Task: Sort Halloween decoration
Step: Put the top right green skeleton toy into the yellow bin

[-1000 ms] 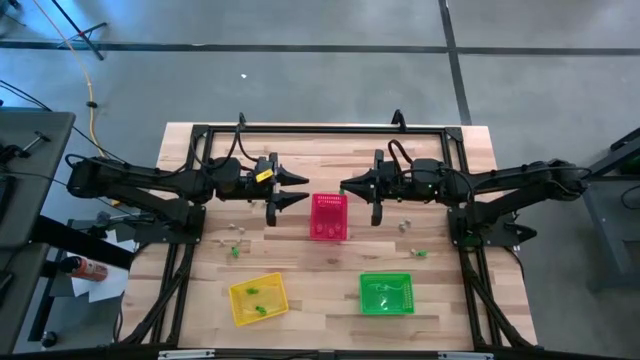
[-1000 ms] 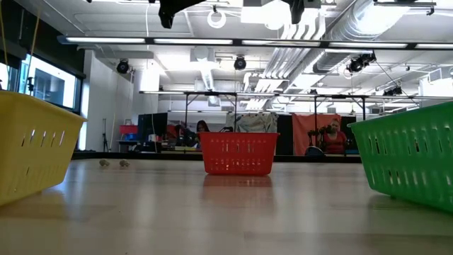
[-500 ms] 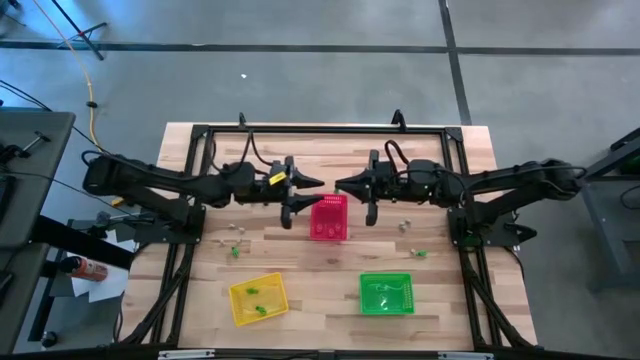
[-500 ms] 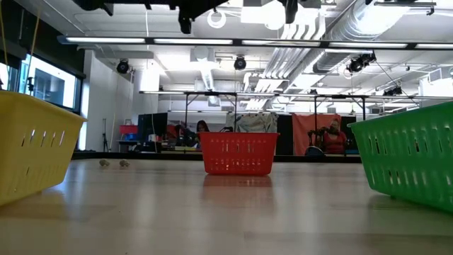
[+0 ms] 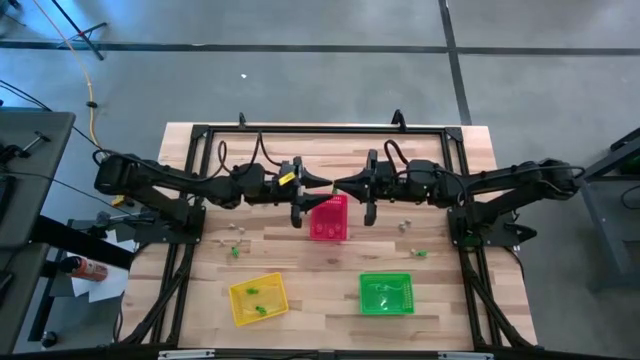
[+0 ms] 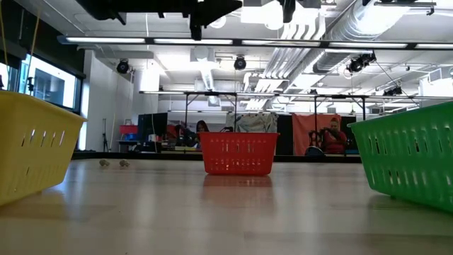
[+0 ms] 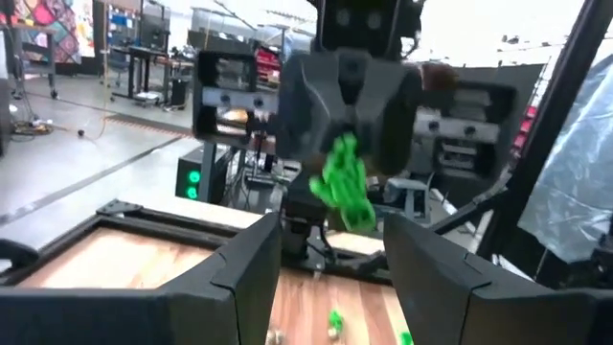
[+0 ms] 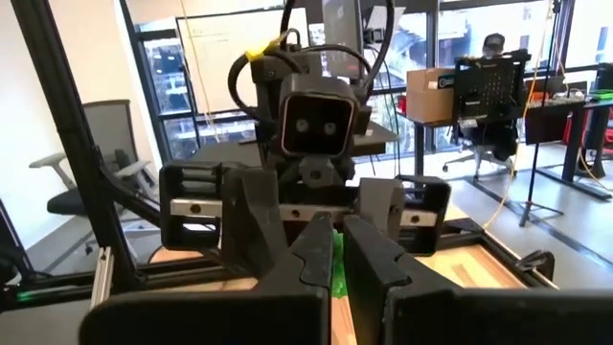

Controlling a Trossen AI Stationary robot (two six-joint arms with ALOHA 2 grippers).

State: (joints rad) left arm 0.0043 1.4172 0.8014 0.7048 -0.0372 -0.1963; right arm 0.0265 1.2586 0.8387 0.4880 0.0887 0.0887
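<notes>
The Halloween decoration in hand is a small green trinket (image 7: 345, 182), with my right gripper (image 5: 340, 185) shut on it high above the table. The gripper points level toward the table's left, over the far rim of the pink-red basket (image 5: 328, 217). My left gripper (image 5: 322, 188) faces it, open. Its two fingers (image 8: 259, 216) stand on either side of the right fingertips and the trinket, and no touch shows. Loose trinkets lie on the table left of the basket (image 5: 235, 250) and right of it (image 5: 404, 226), (image 5: 420, 252). My right gripper pinches the green trinket (image 7: 347, 196) between its two fingers at their free ends. The fingers come level from the table's right. A green sliver (image 8: 335, 261) shows between them in the right wrist view. The trinket sticks out ahead of the tips, clear of table and basket.
A yellow basket (image 5: 258, 298) at the near left holds green trinkets. A green basket (image 5: 386, 293) stands at the near right. A black frame (image 5: 325, 128) runs round the table's far and side edges. Two trinkets (image 6: 104, 163) show far off on the tabletop in the low view.
My left gripper, still open, has gone toward the table's right edge and a little down, up to my right gripper. Its fingers now come just up to the right fingertips. The right gripper has stayed shut on the green trinket, almost in place.
</notes>
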